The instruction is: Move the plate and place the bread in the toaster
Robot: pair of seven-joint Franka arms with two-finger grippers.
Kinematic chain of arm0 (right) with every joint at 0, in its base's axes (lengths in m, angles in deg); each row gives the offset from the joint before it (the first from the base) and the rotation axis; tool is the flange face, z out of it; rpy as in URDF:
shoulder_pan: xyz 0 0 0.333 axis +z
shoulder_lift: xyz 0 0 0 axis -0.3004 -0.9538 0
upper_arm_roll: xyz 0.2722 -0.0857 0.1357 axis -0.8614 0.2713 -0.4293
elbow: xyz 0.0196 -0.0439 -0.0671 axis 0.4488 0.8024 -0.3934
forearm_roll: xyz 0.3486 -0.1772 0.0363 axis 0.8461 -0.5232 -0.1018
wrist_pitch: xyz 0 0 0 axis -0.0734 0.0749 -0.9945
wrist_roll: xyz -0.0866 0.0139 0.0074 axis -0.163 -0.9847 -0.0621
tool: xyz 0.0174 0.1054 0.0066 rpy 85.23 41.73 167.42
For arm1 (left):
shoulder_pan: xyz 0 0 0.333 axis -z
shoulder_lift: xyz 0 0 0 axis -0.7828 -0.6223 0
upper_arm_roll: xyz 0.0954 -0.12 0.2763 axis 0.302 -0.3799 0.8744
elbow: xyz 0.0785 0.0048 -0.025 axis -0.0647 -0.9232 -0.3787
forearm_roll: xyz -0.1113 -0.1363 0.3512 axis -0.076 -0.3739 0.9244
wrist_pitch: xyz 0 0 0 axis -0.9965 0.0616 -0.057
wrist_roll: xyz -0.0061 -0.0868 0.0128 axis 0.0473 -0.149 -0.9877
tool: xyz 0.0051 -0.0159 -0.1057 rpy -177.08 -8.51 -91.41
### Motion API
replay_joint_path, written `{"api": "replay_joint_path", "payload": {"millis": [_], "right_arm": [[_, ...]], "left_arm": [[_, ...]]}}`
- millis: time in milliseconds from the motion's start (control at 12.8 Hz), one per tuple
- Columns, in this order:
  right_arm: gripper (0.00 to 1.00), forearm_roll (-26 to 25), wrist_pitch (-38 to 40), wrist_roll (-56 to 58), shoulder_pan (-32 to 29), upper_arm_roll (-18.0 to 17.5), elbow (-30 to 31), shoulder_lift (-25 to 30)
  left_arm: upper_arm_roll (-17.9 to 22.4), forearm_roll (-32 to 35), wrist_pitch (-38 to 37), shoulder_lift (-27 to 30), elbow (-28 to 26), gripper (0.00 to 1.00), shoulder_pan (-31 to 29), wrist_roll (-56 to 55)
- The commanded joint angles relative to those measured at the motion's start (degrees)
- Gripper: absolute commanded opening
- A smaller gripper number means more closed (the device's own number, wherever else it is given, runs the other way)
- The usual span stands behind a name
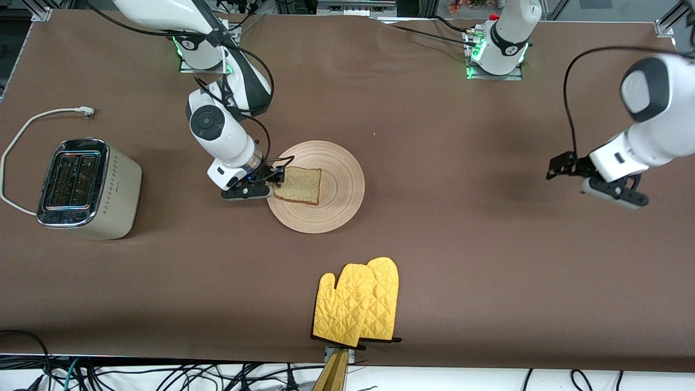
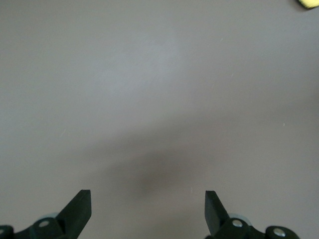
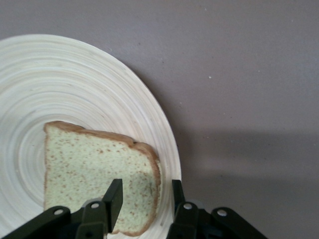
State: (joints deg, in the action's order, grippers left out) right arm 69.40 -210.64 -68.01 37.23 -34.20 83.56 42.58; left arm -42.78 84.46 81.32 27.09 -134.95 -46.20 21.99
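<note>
The pale wooden plate [image 1: 336, 187] lies mid-table with the bread [image 1: 298, 185] on its half toward the right arm's end. My right gripper [image 1: 275, 184] is low at that edge of the plate. In the right wrist view its fingers are partly open: one is over the bread [image 3: 94, 159], the other over the plate's rim [image 3: 164, 134], with the bread's crust edge between them [image 3: 144, 188]. The cream toaster [image 1: 81, 187] stands at the right arm's end, slots empty. My left gripper [image 1: 616, 196] [image 2: 148, 196] is moving, open and empty above bare table at the left arm's end.
Two yellow oven mitts [image 1: 358, 304] lie at the table's edge nearest the front camera; a corner of one shows in the left wrist view [image 2: 308, 3]. The toaster's white cord [image 1: 32, 122] loops on the table beside it.
</note>
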Motion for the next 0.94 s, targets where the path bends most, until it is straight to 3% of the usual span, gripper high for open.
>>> {"api": "replay_joint_path", "payload": {"millis": [0,156,390,546,780,858], "right_arm": [[0.47,-0.3,-2.3,1.4,-0.3,0.3,1.0,-1.1],[0.45,-0.2,-3.2,1.3,-0.2,0.3,1.0,-1.5],[0.40,-0.3,-3.8,1.3,0.2,0.2,0.9,-1.6],[0.40,-0.3,-5.7,1.3,0.4,0.2,1.0,-2.9],[0.39,-0.3,-6.9,1.3,0.5,0.2,1.0,-4.1],[0.26,-0.3,-7.5,1.3,0.5,0.1,1.0,-4.7]], "left_arm": [[-2.0,4.9,-4.6,6.0,-0.2,1.00,0.3,-8.7],[-3.5,4.9,-8.6,7.7,1.4,1.00,0.1,-12.0],[-8.5,4.9,-17.8,6.1,9.1,1.00,-3.0,-17.2],[-12.4,4.9,-19.9,4.2,12.9,1.00,-6.2,-17.9],[-13.4,4.9,-21.3,2.9,15.0,1.00,-6.3,-19.2],[-13.4,4.9,-23.6,2.4,17.8,1.00,-6.2,-19.1]]}}
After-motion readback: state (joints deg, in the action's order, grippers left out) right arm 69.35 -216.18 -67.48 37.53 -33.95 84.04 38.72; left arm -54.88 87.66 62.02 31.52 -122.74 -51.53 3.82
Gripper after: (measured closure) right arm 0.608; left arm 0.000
